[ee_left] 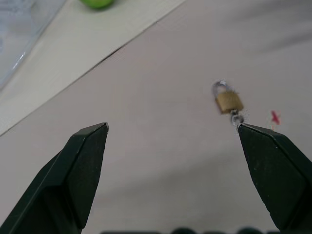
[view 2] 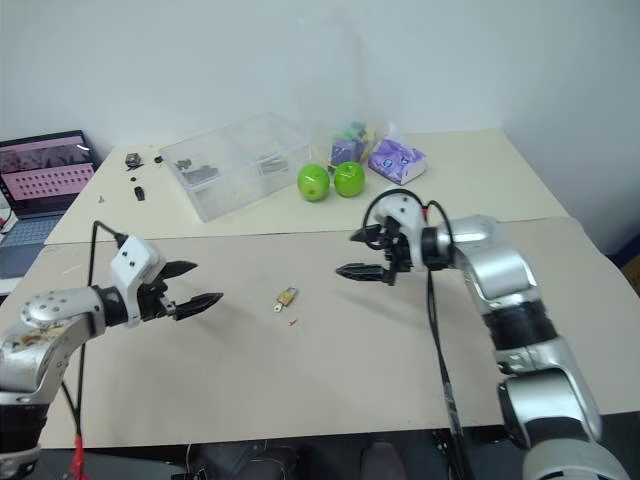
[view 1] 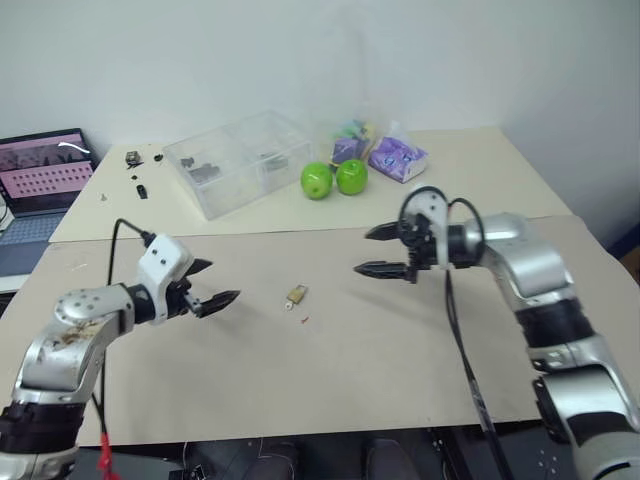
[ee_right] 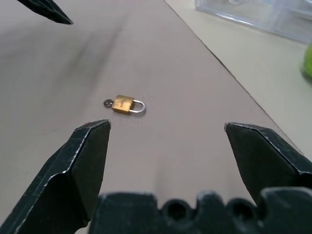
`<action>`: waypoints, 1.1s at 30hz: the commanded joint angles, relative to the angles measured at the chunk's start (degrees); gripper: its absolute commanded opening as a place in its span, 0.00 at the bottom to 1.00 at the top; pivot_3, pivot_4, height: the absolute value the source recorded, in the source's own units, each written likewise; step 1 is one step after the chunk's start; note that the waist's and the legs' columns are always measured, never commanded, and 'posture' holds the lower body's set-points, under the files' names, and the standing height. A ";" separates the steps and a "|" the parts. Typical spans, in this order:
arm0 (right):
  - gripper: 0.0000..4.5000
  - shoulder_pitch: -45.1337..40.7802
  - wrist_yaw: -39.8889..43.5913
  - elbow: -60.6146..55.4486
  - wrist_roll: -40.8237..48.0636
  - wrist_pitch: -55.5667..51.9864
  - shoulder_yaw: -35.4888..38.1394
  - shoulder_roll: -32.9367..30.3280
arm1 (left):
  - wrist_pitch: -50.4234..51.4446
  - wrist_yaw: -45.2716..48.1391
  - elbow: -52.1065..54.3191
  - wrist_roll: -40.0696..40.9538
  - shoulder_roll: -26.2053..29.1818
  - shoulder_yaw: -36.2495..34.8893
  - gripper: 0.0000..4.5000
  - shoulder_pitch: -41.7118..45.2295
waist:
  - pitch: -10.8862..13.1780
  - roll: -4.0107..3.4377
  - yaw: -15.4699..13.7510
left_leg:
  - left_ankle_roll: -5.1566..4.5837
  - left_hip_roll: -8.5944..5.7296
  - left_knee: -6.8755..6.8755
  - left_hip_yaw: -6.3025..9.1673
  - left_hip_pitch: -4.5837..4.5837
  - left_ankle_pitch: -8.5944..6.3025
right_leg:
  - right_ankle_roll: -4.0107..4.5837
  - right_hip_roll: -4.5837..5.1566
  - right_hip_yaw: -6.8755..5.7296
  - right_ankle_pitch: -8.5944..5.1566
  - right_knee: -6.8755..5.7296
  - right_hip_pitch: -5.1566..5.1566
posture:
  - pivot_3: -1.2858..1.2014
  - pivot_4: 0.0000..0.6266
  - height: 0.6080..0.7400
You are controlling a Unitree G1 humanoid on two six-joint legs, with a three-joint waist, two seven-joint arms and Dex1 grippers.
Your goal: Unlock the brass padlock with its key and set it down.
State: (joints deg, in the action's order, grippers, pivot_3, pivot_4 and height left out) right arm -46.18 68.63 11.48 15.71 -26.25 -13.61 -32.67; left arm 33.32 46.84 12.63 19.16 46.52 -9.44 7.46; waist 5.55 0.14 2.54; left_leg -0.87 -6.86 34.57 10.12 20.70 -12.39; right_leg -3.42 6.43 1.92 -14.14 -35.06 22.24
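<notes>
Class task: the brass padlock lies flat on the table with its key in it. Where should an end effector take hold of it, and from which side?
Probably the brass padlock by its body's two flat edges, coming from above: it lies flat, the thin shackle and the key offer little purchase, and gripping the body leaves the key free for the other end effector.

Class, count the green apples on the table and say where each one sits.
2. One apple and the other apple sit side by side, between the clear plastic box and the purple packets. None looks hidden.
</notes>
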 commanded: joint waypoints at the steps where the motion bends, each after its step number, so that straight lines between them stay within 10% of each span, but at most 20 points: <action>1: 0.99 -4.62 3.44 6.24 -2.60 7.17 -2.87 3.65 | -0.91 -3.01 2.39 -1.38 0.86 -4.25 1.00 -2.30 | 0.01 0.02 -0.03 | 0.03 0.03 -0.02 -0.04 -0.05 -0.03 | 0.00 -0.03 0.07 0.00 0.00 0.00 | 0.52 0.24 1.00; 13: 0.99 -7.59 7.95 15.64 -6.55 14.31 -3.24 6.58 | 7.71 -7.67 11.28 6.19 -6.75 -2.97 1.00 -2.23 | 0.03 0.08 -1.36 | 0.10 0.07 -0.22 -0.22 -0.23 -0.20 | 0.01 -0.09 0.26 0.01 -0.03 0.04 | 0.52 0.24 1.00; 33: 0.99 13.62 -2.14 -15.59 0.45 -6.14 11.42 -10.68 | -2.11 -16.99 -5.29 -8.83 -27.09 21.34 1.00 12.16 | 0.04 0.20 -1.85 | -0.04 0.63 0.24 -1.04 -0.21 -0.60 | 0.02 -0.34 0.62 0.07 0.07 -0.03 | 0.52 0.24 1.00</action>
State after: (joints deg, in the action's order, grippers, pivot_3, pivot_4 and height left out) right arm -32.25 67.77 -0.30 14.53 -31.02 -4.92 -42.46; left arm 32.63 30.08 6.68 11.17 19.63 11.35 18.46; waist 5.59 0.34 0.69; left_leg -0.92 -6.22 34.83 9.07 20.48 -12.99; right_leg -3.40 6.09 2.55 -14.07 -35.00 22.21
